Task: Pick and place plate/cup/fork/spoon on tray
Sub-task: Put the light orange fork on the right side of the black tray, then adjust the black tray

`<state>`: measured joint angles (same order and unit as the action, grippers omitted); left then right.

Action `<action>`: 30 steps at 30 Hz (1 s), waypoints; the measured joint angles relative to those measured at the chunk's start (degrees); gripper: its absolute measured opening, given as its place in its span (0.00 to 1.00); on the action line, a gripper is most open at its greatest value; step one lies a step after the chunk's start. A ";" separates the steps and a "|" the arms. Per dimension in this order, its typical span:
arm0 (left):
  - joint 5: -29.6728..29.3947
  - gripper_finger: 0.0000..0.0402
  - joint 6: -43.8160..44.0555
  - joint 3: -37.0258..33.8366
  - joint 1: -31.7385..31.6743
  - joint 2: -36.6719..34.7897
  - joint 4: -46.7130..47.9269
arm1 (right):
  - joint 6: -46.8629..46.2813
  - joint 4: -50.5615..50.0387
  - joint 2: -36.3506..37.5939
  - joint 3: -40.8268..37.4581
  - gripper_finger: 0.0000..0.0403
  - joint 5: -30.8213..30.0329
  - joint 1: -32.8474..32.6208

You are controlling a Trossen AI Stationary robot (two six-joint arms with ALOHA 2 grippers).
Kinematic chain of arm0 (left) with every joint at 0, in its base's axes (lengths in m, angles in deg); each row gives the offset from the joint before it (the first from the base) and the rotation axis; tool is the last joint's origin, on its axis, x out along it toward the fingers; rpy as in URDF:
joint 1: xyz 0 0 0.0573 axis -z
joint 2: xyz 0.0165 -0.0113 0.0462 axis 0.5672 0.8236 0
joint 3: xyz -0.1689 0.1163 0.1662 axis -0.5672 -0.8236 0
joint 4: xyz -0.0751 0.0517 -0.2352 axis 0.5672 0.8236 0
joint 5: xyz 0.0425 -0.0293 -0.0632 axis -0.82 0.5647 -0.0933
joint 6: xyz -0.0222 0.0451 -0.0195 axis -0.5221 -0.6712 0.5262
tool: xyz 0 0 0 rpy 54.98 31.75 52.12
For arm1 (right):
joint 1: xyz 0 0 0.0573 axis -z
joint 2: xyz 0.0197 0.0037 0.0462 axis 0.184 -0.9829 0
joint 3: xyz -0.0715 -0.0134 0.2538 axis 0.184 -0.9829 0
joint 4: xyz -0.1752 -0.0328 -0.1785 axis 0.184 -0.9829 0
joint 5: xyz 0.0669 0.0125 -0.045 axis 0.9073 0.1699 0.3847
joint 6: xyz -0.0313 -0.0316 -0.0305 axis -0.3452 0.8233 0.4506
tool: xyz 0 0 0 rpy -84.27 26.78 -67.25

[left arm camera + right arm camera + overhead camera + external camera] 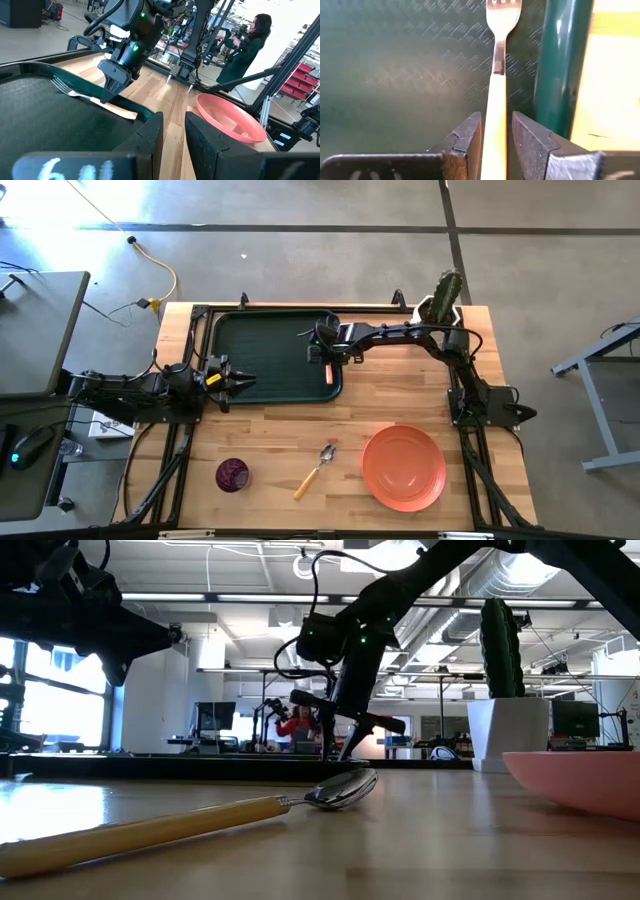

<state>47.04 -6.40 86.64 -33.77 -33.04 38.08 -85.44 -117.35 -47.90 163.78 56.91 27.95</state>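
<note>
The dark green tray (270, 350) lies at the table's far middle. The fork (496, 75) lies in it along the right rim (561, 65), tines (61, 86) on the tray floor. My right gripper (326, 360) is part open around its tan handle, low over the tray. My left gripper (243, 382) hovers open and empty over the tray's near left part. The purple cup (232, 474), the spoon (314, 470) and the salmon plate (403, 467) rest on the table near its front edge. My right gripper has the fork's tan handle (495, 120) between its two parted fingers, which point steeply down (111, 87) and come from the table's right side. The fork lies along the line of the fingers, flat in the tray, handle end (126, 114) by the rim.
A white pot with a cactus (445, 298) stands at the far right corner, beside my right arm. Bare wood (400, 395) lies between the tray and the plate. The spoon (250, 810) and plate rim (585, 780) fill the low view. A person (247, 42) stands beyond the table.
</note>
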 joint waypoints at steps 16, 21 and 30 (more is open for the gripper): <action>0.00 0.18 0.02 0.00 0.02 0.00 -0.02 | 3.46 -0.23 2.82 0.03 0.26 0.86 0.18; 0.00 0.18 0.04 0.02 0.01 0.02 -0.07 | 7.38 -1.18 6.08 0.04 0.26 -0.79 1.06; -0.07 0.18 0.03 0.02 0.00 0.00 -0.13 | 14.55 -4.53 11.38 0.13 0.26 -1.67 3.08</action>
<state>46.98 -6.37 86.66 -33.78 -33.04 37.95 -70.89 -121.89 -36.52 163.91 55.24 31.03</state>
